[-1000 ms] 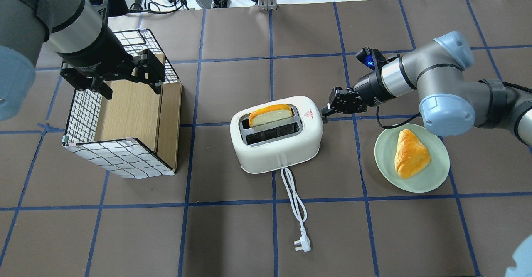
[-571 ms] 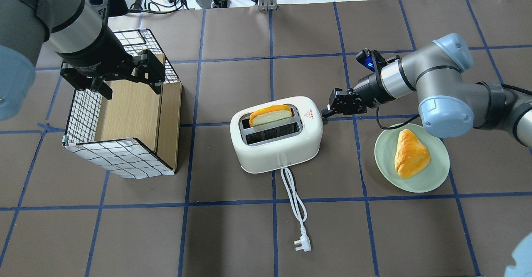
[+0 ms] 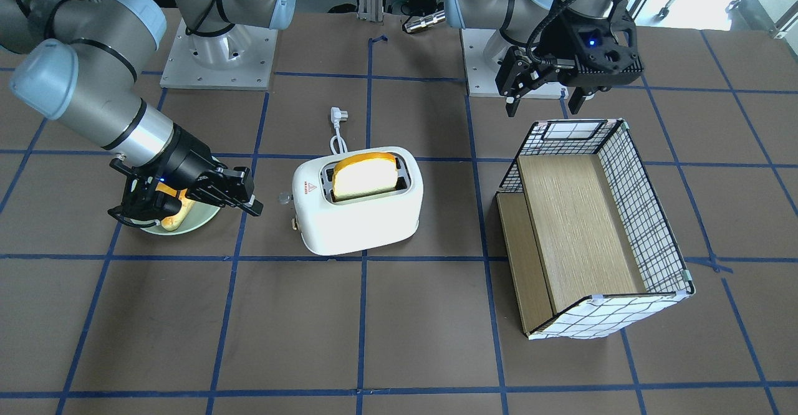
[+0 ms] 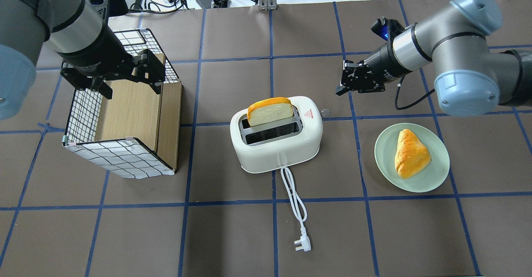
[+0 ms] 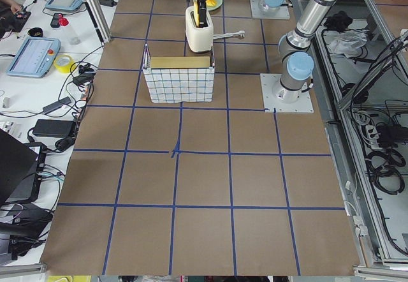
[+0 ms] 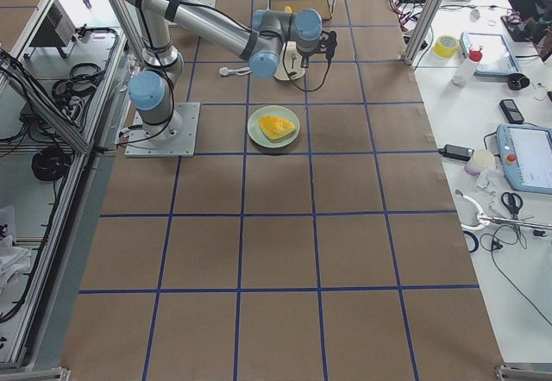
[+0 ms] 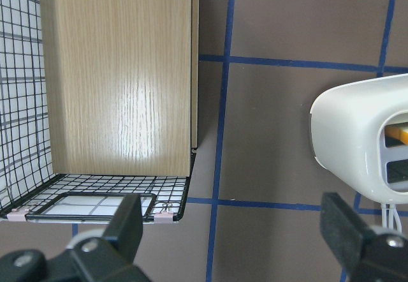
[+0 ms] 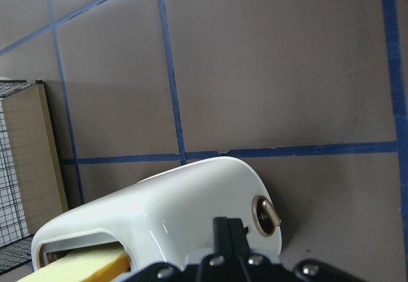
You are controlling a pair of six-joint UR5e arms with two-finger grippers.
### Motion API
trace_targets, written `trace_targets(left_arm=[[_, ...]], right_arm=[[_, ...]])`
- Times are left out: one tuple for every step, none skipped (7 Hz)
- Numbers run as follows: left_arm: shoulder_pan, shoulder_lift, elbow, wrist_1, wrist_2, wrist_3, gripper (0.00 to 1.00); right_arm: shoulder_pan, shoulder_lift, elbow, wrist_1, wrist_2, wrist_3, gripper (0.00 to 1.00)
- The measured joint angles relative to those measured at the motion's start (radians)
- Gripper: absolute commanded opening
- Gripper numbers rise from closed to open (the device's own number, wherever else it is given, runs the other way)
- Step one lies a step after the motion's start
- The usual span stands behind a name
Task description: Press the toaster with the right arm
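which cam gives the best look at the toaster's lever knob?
Front-facing or overhead: the lever knob shows as a small dot beside the toaster. Right wrist-mounted has it hidden behind the gripper's fingers. Left wrist sees the toaster's other end; in the side views it's too small to tell.

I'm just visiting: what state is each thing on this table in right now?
toaster: slice sticking up from one slot
plug: unplugged, lying loose
right pincer: shut, clear of toaster
left pincer: open, above wire box
plate: holding a pastry
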Motion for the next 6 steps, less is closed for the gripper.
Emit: trace_targets(left_arm=[[0.000, 0.000, 0.000, 0.000, 0.000, 0.000, 1.00], [0.000, 0.000, 0.000, 0.000, -0.001, 0.000, 1.00], [0.000, 0.000, 0.000, 0.000, 0.000, 0.000, 1.00], [0.000, 0.000, 0.000, 0.000, 0.000, 0.000, 1.00], [0.000, 0.000, 0.000, 0.000, 0.000, 0.000, 1.00], [0.000, 0.000, 0.000, 0.000, 0.000, 0.000, 1.00]], right_arm=[[0.010, -0.030, -0.065, 0.092, -0.082, 0.009, 0.00], [0.028, -0.049, -0.156, 0.206, -0.180, 0.012, 0.00], [0.054, -0.056, -0.255, 0.320, -0.279, 0.013, 0.00], [0.079, -0.058, -0.342, 0.410, -0.364, 0.016, 0.00], [0.097, -0.059, -0.404, 0.468, -0.431, 0.034, 0.00], [0.113, -0.058, -0.441, 0.501, -0.480, 0.062, 0.34]])
